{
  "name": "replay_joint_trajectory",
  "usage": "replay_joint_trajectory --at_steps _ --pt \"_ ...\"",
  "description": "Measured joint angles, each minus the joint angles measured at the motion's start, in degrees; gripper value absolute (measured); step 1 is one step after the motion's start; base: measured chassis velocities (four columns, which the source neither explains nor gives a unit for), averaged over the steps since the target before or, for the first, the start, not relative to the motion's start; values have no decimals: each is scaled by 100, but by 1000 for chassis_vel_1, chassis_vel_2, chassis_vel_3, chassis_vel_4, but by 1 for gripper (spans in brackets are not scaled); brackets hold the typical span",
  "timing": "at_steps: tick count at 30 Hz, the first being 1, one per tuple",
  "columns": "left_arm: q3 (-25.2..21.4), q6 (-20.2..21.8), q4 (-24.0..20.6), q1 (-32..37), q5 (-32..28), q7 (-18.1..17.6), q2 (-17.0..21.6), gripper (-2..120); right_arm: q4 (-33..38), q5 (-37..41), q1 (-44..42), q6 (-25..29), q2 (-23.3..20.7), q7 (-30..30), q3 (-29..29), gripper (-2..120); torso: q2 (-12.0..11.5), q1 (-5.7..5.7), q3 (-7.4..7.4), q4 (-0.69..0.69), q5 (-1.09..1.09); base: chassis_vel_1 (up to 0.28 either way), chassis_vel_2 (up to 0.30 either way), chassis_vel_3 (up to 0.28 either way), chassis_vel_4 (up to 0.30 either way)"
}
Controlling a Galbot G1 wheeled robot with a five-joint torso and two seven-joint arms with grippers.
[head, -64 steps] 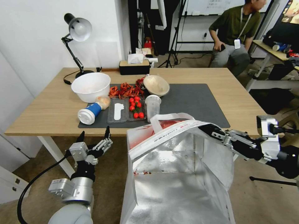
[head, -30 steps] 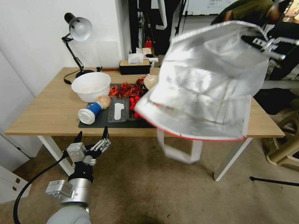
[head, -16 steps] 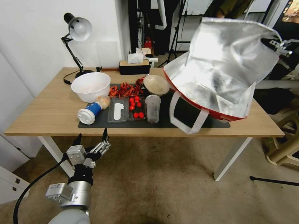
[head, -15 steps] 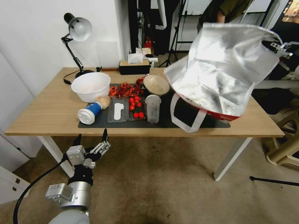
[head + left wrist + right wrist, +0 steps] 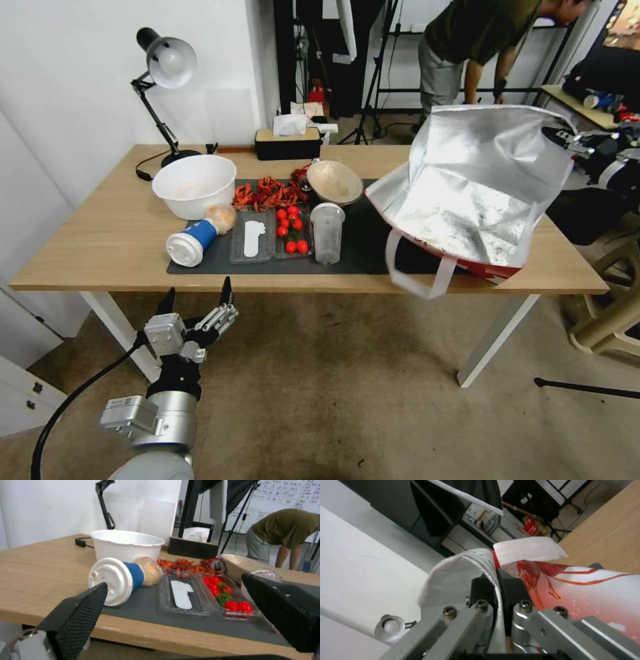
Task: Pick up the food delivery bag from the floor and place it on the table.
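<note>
Bag [image 5: 477, 193] observed tipped toward the robot, silver-lined mouth facing the head camera, its red lower edge at or just above the worktop [image 5: 100, 247] near that surface's front right corner. Right gripper [image 5: 567, 141] is clamped on the bag's upper rim; the right wrist view shows the rim pinched between closed fingers [image 5: 480, 590], a white strap just beyond them. Judgement: the set-down is under way. To do it well, the base wants lowering away from the gripper until it sits flat, and shifting further in from the edge, since the lower part appears to overhang the front edge; release only once the bag stands on its own. The cup [image 5: 327, 232] and bowl [image 5: 335, 182] lie beyond the bag on the side away from the gripper, near enough to be knocked. Left gripper [image 5: 197, 307] hangs low before the worktop's front edge, fingers spread, empty. Not determinable: whether the base is touching the surface, and what lies behind the bag. The loose strap [image 5: 420, 273] dangles below the edge.
</note>
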Motion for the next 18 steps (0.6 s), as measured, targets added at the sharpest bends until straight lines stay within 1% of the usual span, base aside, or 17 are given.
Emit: replay_joint_trajectory --at_steps 2,3,6,8,10,14,18 --pt "-3 -7 0 7 12 0 -14 100 -67 -41 246 -7 54 9 -233 0 0 0 0 0 0 0 0 0 0" --pt "-3 -7 0 7 12 0 -14 100 -67 -41 246 -7 54 9 -233 0 0 0 0 0 0 0 0 0 0" --pt "-3 -18 0 14 71 2 -55 100 -227 -96 823 -7 240 108 -826 0 0 0 0 -1 -1 0 0 0 0" --pt "-1 -19 0 14 82 4 -63 100 -249 -98 901 -6 277 129 -904 0 0 0 0 -1 -1 0 0 0 0" --pt "14 -21 10 21 146 20 -114 100 -325 -158 1219 2 465 185 -1219 0 0 0 0 0 0 0 0 0 0" --pt "23 -21 9 31 191 31 -154 100 -378 -178 1501 11 635 197 -1401 0 0 0 0 -1 0 0 0 0 0" --pt "19 -22 -1 49 208 36 -168 100 -370 -153 1674 13 681 203 -1463 0 0 0 0 0 0 0 0 0 0"
